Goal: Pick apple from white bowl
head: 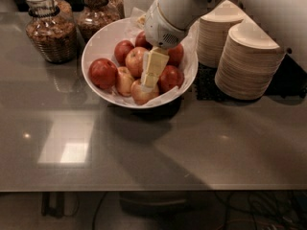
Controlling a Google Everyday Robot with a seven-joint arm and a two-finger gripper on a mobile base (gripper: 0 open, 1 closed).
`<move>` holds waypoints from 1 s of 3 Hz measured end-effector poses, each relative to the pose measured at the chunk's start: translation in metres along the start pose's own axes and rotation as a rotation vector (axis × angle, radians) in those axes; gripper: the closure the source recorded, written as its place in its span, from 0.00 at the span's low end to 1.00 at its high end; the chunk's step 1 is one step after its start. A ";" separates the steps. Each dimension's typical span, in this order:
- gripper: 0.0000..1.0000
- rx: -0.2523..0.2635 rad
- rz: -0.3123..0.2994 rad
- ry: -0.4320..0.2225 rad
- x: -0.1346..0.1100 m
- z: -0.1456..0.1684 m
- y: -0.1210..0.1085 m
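Note:
The white bowl [97, 46], lined with crinkled white paper, sits at the back middle of the grey table. It holds several apples. The apple [134, 61] with orange-red streaks over yellow lies near the bowl's centre. Dark red apples [102, 73] lie around it, and two paler yellowish apples [123, 81] lie at the front. My gripper [150, 75] reaches down into the bowl from the upper right. Its cream tip is just right of the streaked apple, covers that apple's right edge, and is above a pale apple [142, 94].
Two glass jars [50, 30] of brown snacks stand left of and behind the bowl. Two stacks of beige disposable bowls [247, 63] stand on a black mat to the right. The table's front edge [144, 188] runs across the bottom.

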State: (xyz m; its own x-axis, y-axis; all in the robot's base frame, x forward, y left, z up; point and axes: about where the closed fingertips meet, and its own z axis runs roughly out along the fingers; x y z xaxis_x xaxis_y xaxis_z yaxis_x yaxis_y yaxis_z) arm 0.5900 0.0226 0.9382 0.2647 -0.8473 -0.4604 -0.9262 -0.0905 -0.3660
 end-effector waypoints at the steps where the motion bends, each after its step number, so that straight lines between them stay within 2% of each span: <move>1: 0.00 0.002 0.021 0.002 0.011 0.002 -0.009; 3: 0.00 -0.020 0.044 -0.008 0.023 0.012 -0.012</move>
State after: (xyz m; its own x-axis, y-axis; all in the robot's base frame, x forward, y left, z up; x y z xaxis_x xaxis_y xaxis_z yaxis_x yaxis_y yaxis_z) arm 0.6108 0.0100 0.9226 0.2257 -0.8464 -0.4823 -0.9422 -0.0637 -0.3290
